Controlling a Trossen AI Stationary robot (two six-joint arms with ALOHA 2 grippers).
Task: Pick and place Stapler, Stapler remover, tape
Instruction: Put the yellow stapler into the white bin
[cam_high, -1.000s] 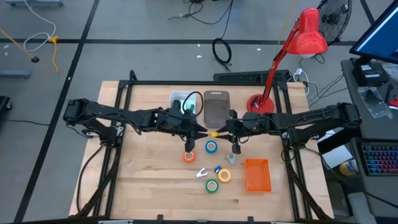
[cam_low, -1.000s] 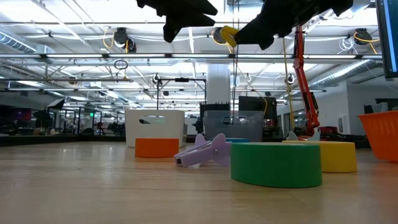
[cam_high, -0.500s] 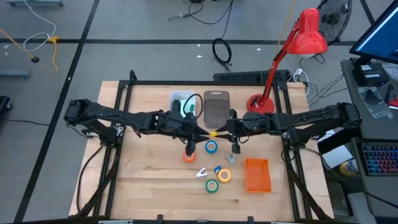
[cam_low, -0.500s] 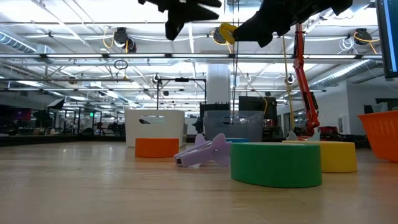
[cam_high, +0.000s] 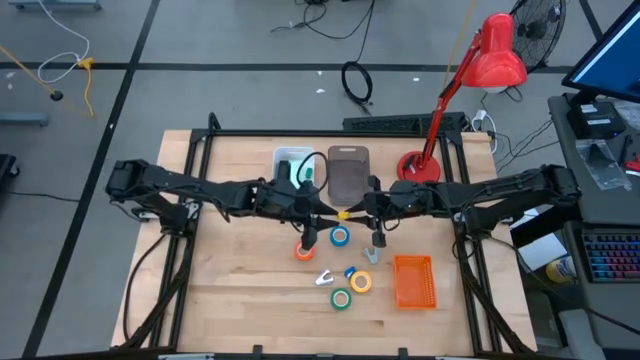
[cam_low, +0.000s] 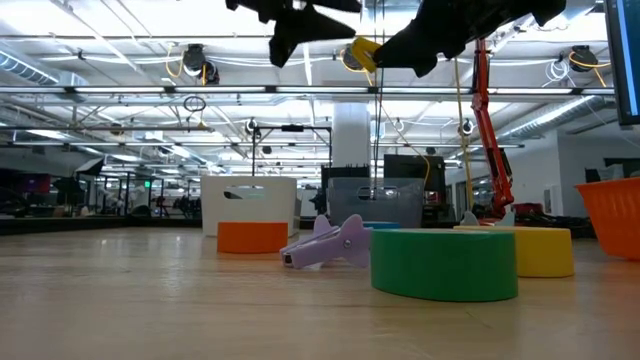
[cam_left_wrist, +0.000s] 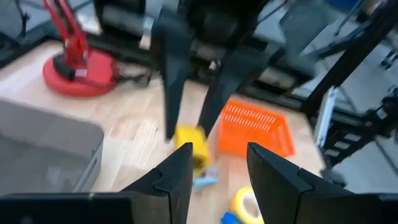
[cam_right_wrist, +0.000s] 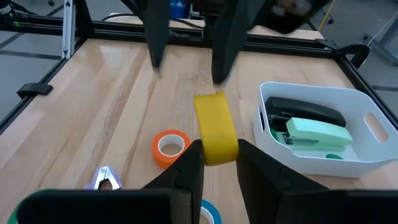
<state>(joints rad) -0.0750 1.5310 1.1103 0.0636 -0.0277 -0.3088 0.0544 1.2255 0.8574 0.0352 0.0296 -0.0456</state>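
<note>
right gripper (cam_right_wrist: 214, 158), gripping yellow block-shaped stapler (cam_right_wrist: 216, 127)

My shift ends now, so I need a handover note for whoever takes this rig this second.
Right pincer: shut on a small yellow block, held above the table's middle.
Left pincer: open, facing the block, not touching it.
Things: black stapler and green stapler lie in the white tub. Orange tape, blue tape, green tape, yellow tape and purple staple remover sit on the table.
Done: two staplers in the tub.
Left: yellow block, tapes, remover.
</note>
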